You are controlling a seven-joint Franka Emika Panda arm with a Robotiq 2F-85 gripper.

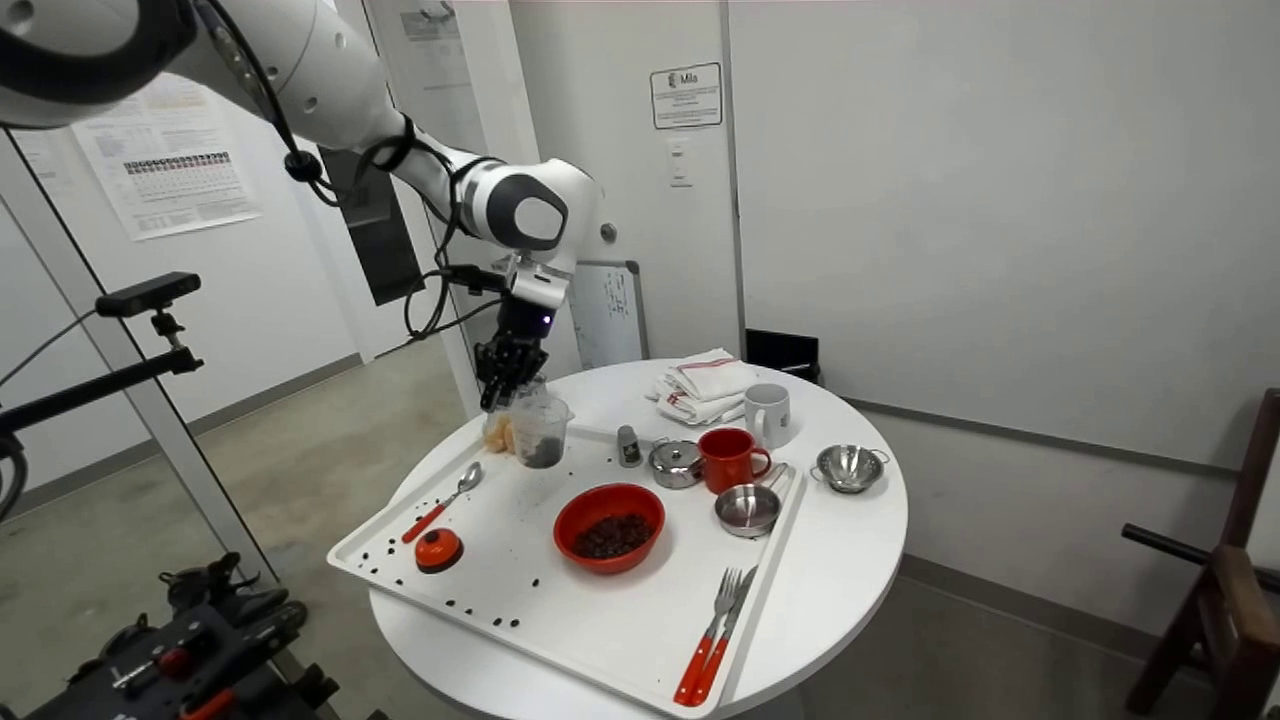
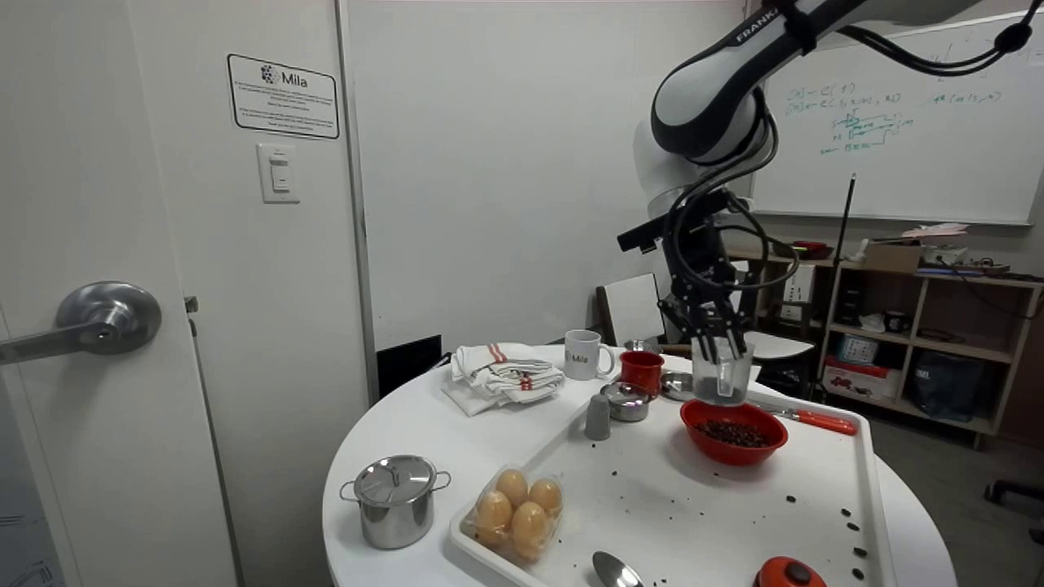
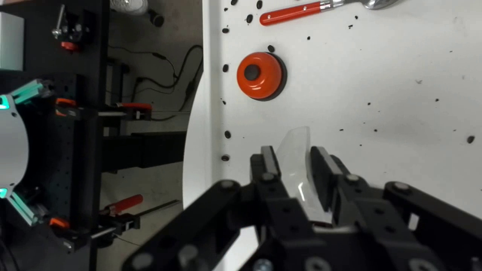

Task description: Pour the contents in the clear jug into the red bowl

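Observation:
My gripper [image 1: 502,398] is shut on the clear jug [image 1: 541,432] and holds it above the tray, roughly upright. In an exterior view the fingers [image 2: 726,352] lie along the upper part of the jug [image 2: 723,377]. A dark patch shows at its bottom; whether this is contents is unclear. In the wrist view a clear strip of the jug [image 3: 297,173] lies between the fingertips [image 3: 293,150], and the rest is hidden. The red bowl [image 1: 640,500] stands on the tray with dark beans in it. It also shows in an exterior view [image 2: 738,456], where the jug overlaps its rim.
The white tray [image 1: 470,605] bears scattered beans, an orange-red lid [image 1: 438,549], a spoon [image 1: 440,508], a fork and knife [image 1: 712,640], a pack of eggs [image 2: 519,515], a red cup [image 1: 730,460] and metal pans [image 1: 748,510]. A pot [image 2: 396,501], towels and mug stand beyond it.

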